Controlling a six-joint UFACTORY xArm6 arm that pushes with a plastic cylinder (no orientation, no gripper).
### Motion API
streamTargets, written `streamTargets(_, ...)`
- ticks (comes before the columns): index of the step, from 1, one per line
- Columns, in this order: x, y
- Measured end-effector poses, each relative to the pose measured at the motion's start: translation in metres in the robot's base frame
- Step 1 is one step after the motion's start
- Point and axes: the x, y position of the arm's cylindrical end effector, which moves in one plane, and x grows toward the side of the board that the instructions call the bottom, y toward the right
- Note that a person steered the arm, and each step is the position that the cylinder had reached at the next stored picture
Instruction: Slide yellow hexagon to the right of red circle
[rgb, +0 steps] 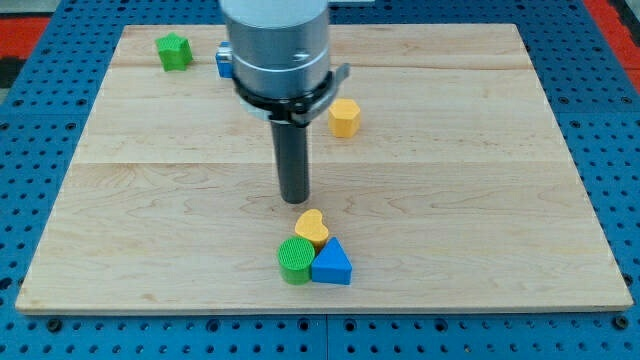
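The yellow hexagon (344, 117) lies on the wooden board (480, 180), right of the arm's body in the upper middle. No red circle shows; the arm's grey body hides part of the board's top. My tip (295, 199) stands near the board's middle, below and left of the yellow hexagon, apart from it. It is just above the yellow heart (312, 228) and not touching it.
A green circle (295, 260) and a blue triangle (332, 264) sit side by side right under the yellow heart, near the bottom edge. A green star (173, 51) lies at the top left. A blue block (222, 62) is partly hidden behind the arm.
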Motion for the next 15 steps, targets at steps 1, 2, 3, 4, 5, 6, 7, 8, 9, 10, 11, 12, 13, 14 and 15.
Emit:
streamTargets(1,0.026,0.012)
streamTargets(2,0.034,0.012)
streamTargets(3,0.016,0.012)
streamTargets(4,-0.015,0.008)
streamTargets(5,-0.031,-0.006)
streamTargets(6,-0.033,-0.007)
streamTargets(7,-0.038,-0.012)
streamTargets(8,-0.068,-0.009)
streamTargets(9,-0.103,0.027)
streamTargets(10,-0.107,0.062)
streamTargets(11,-0.099,0.069)
streamTargets(12,-0.097,0.103)
streamTargets(13,-0.119,0.12)
streamTargets(14,-0.14,0.097)
streamTargets(15,-0.156,0.06)
